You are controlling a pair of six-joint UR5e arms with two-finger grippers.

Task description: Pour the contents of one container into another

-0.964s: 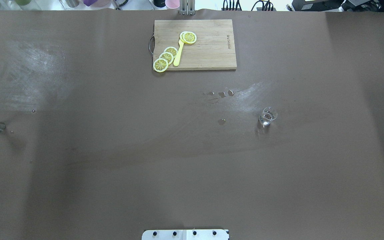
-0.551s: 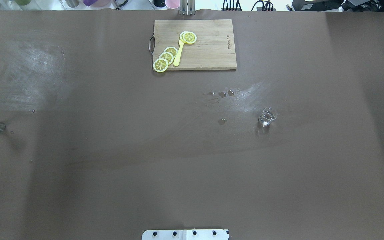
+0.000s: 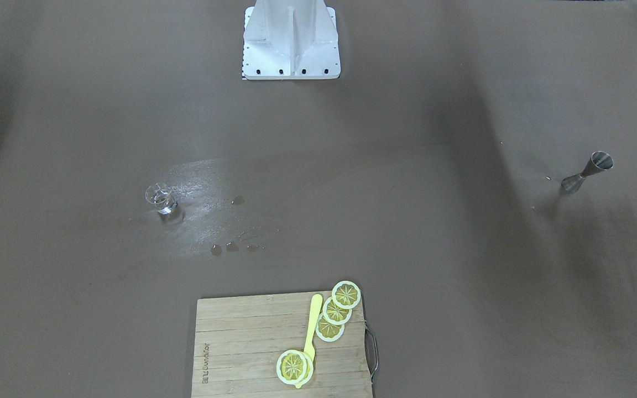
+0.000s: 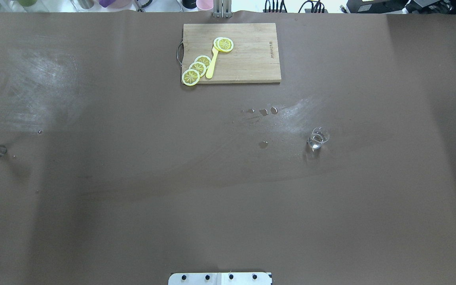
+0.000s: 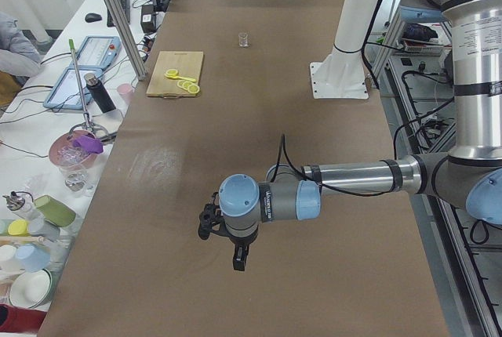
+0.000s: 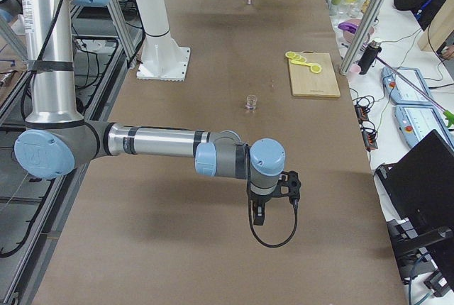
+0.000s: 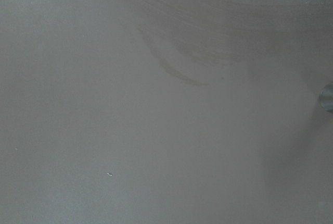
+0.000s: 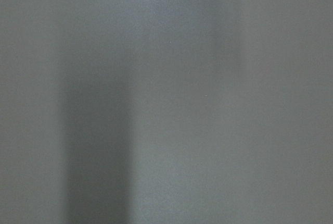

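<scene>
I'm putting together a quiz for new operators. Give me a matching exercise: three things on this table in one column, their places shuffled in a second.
Things:
1. small clear glass cup
2. silver metal hourglass-shaped jigger
3. yellow lemon slices

Places:
A. on the wooden cutting board
B. on the robot's right half of the brown table, near wet drops
C. on the open table on the robot's left

Pairs: 1-B, 2-C, 3-A

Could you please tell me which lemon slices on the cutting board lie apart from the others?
The two slices at the yellow stick's tip; the other three overlap in a row by the handle.
</scene>
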